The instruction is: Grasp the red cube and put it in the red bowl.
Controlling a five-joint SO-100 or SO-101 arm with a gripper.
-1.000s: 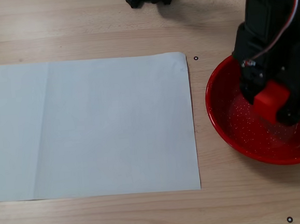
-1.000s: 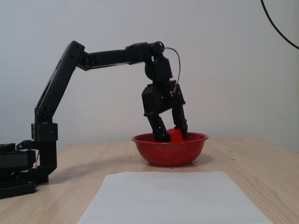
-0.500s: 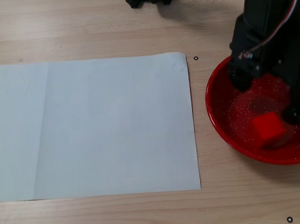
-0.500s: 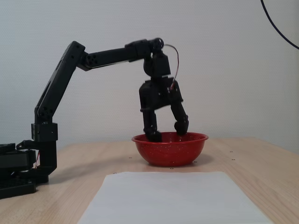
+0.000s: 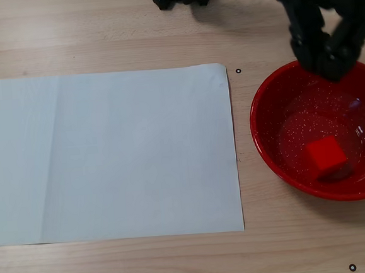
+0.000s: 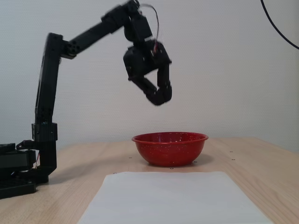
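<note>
Wooden tabletop (image 5: 117, 268), white paper sheet (image 5: 111, 155) empty: red cube (image 5: 326, 155) lies inside the red bowl (image 5: 266, 149), gripper (image 6: 159, 99) hangs above the rim with fingertips nearly together, holding nothing; placement looks done, only retreat remains.

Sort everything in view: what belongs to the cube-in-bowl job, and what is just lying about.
Part of the job:
- red cube, lying inside the bowl
- red bowl
- gripper, raised above the bowl, holding nothing

Just lying about:
- white paper sheet, bare
- small black rings on the wooden table
</note>
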